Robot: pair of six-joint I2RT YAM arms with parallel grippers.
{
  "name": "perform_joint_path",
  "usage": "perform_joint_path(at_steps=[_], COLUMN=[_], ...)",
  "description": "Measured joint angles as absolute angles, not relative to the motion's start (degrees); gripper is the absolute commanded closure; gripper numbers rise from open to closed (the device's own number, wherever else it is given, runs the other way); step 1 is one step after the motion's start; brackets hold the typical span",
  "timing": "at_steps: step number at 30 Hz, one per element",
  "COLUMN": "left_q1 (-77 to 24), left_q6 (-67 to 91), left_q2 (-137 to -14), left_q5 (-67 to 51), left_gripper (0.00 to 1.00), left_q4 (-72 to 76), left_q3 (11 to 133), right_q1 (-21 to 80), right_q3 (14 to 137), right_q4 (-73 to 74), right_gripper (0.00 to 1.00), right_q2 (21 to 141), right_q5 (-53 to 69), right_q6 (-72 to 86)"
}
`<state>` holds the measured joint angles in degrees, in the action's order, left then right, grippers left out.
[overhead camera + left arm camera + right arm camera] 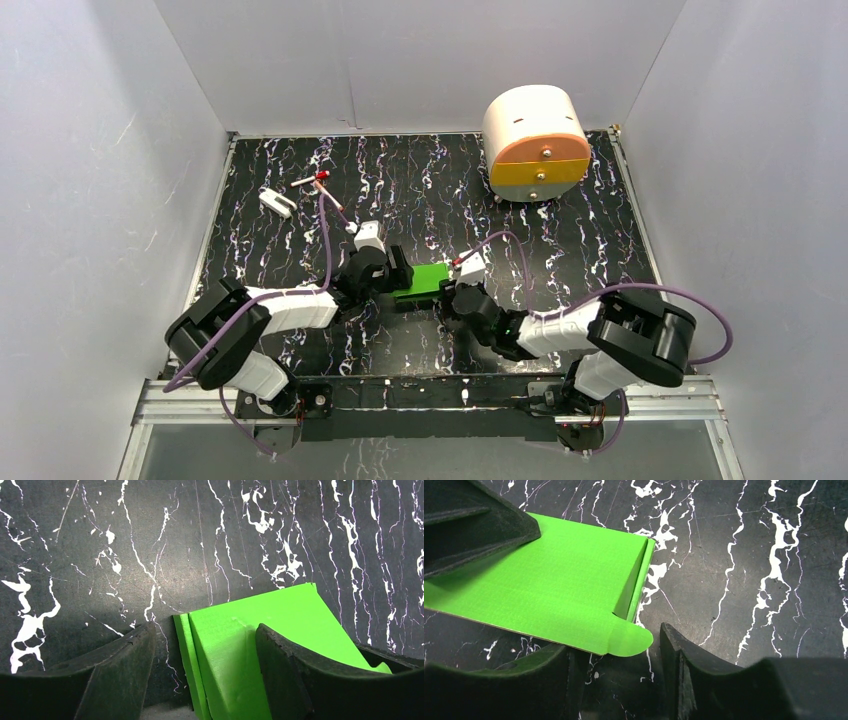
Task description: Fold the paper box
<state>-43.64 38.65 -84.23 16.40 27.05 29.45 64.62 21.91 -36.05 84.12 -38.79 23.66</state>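
The bright green paper box (425,278) lies flat and folded on the black marbled table, between my two grippers. My left gripper (397,270) is at its left end. In the left wrist view the left gripper (200,680) is open, with the box's end (260,625) between its fingers, close against the right finger (285,675). My right gripper (452,296) is at the box's near right corner. In the right wrist view the right gripper (614,675) is open and empty, with the box (549,580) and its rounded tab (631,640) just above the gap.
A cream-and-orange rounded drawer unit (535,145) stands at the back right. A small white object (277,203) and a red-and-white piece (312,181) lie at the back left. White walls close in the table on three sides.
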Motion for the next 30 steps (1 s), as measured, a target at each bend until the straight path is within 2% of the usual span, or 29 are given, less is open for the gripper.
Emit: perform_joint_path(at_steps=[6, 13, 18, 26, 30], left_q1=[-43.6, -43.6, -43.6, -43.7, -43.7], left_q6=[38.6, 38.6, 38.6, 38.6, 38.6], left_q2=[-85.3, -85.8, -85.8, -84.7, -84.5], left_q5=[16.1, 15.7, 15.1, 14.3, 14.1], left_gripper=[0.31, 0.36, 0.40, 0.43, 0.43], left_q4=[27.8, 28.6, 29.4, 30.2, 30.4], left_q3=[29.5, 29.5, 29.1, 27.8, 27.5], right_q1=[64.7, 64.7, 64.1, 58.8, 55.6], right_q3=[20.8, 20.7, 23.1, 31.0, 32.2], right_q4=[-29.5, -17.6, -12.8, -11.6, -12.0], right_gripper=[0.28, 0.26, 0.32, 0.49, 0.51], right_q2=[77.8, 63.3, 59.2, 69.4, 73.3], right_q5=[-34.6, -30.5, -29.2, -25.6, -23.0], right_q6=[22.9, 23.0, 23.6, 23.7, 24.0])
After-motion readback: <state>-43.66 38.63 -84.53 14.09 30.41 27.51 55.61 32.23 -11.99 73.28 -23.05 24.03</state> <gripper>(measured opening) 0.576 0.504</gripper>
